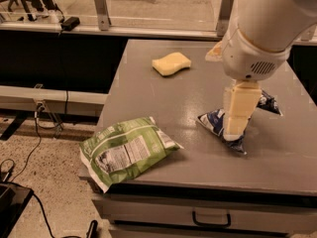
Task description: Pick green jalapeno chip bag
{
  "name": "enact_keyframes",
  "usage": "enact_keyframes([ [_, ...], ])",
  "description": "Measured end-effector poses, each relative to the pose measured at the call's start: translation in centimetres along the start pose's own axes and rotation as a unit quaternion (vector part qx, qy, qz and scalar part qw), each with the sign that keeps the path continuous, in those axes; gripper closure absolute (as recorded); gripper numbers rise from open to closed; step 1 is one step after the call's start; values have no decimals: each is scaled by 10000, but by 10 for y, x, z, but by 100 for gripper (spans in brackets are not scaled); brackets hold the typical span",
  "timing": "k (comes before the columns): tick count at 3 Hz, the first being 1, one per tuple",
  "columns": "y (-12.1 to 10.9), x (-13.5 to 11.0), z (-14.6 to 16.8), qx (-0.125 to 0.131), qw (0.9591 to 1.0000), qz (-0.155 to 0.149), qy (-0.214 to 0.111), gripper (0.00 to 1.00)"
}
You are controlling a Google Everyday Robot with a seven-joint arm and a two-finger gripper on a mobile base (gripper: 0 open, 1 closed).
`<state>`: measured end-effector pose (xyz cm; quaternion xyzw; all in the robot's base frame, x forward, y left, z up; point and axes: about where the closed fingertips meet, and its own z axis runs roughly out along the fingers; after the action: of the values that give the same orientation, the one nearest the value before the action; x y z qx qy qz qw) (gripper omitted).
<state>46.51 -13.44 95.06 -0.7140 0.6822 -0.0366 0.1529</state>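
The green jalapeno chip bag (126, 150) lies flat on the front left corner of the grey table (163, 98), its white label panel facing up and its left end hanging over the edge. My gripper (236, 129) hangs down from the white arm (262, 29) at the right, well to the right of the green bag and apart from it. It is in front of the dark blue and white snack bag (214, 123) and hides the middle of that bag.
A yellow sponge (171, 63) lies at the back middle of the table. A glass rail with metal posts (101, 6) runs behind the table. Cables (34, 143) lie on the floor at the left. A drawer handle (212, 219) sits below the table's front edge.
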Motion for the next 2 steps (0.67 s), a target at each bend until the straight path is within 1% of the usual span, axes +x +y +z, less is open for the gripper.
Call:
enact_keyframes([
  [1,0,-38,32,-246,9971,-715,-93,0],
  [2,7,-69,56,-453,9898,-1333,-224,0],
])
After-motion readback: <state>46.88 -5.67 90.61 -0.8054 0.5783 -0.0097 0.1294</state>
